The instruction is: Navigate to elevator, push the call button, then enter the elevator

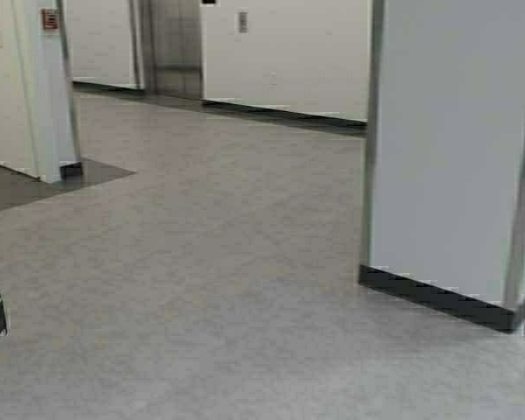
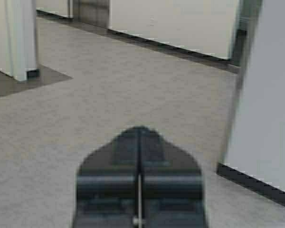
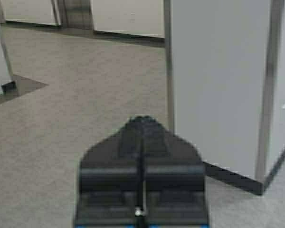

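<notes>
Elevator (image 1: 175,48): brushed steel doors, far end of the hall, upper left of the high view, doors shut. Call button (image 1: 242,21): small silver plate on the white wall just right of the doors. White pillar (image 1: 451,149), near right, with dark base strip; a second pillar (image 1: 44,87) at left carries a red plate (image 1: 49,18). Grey floor (image 1: 227,280) lies between.

Left wrist view: left end effector (image 2: 139,137) clenched, fingers meeting at a centre seam, holding nothing; elevator base (image 2: 90,12) visible far off, call button cropped out.

Right wrist view: right end effector (image 3: 142,128) likewise clenched and bare; the near pillar (image 3: 213,85) is just beside it.
</notes>
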Available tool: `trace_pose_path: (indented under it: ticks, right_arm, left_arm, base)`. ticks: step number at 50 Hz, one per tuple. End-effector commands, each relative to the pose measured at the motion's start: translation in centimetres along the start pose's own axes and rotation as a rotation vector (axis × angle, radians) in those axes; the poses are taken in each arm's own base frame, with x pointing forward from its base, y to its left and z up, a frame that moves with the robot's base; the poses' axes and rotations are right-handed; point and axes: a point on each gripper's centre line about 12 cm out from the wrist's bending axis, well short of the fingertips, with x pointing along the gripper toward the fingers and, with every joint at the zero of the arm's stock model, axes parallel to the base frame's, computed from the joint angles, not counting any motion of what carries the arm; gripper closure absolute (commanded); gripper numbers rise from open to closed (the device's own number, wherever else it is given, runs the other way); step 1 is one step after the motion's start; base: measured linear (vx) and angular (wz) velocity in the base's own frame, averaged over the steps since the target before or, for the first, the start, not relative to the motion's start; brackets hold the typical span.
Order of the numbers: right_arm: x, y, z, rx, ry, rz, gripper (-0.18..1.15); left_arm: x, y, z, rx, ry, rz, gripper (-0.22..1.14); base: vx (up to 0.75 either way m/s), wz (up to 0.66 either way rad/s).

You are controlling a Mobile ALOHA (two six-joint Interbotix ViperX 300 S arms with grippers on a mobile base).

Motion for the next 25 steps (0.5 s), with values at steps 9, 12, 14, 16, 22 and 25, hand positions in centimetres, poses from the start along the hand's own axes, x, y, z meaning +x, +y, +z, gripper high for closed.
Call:
trace_pose_path:
  ticks: [9, 12, 14, 16, 22, 25]
  right_arm:
    - [0.2, 0.0, 0.0, -0.003, -0.002, -0.002, 0.92]
    - [0.3, 0.0, 0.1, -0.005, -0.002, -0.001, 0.92]
    - [0.2, 0.0, 0.0, -0.003, 0.001, -0.002, 0.92]
    - [0.2, 0.0, 0.0, -0.003, 0.001, -0.002, 0.92]
    - [0.4, 0.0, 0.2, -0.005, -0.003, -0.002, 0.92]
    - [0.6, 0.0, 0.4, -0.006, -0.008, -0.001, 0.92]
  left_arm:
    - [0.8, 0.0, 0.2, 0.002, 0.010, 0.003, 0.89]
    - [0.9, 0.0, -0.1, -0.003, 0.024, 0.003, 0.89]
    - [1.0, 0.0, -0.2, -0.006, 0.026, 0.003, 0.89]
    - [1.0, 0.0, 0.0, -0.006, 0.023, 0.003, 0.89]
    - [1.4, 0.0, 0.2, 0.011, 0.026, 0.003, 0.89]
    - [1.6, 0.0, 0.0, 0.011, 0.035, 0.004, 0.89]
  base:
    - [0.78, 0.37]
    - [0.81, 0.42]
    - [0.79, 0.32]
    - [0.78, 0.23]
    - [0.76, 0.15]
    - [0.78, 0.07]
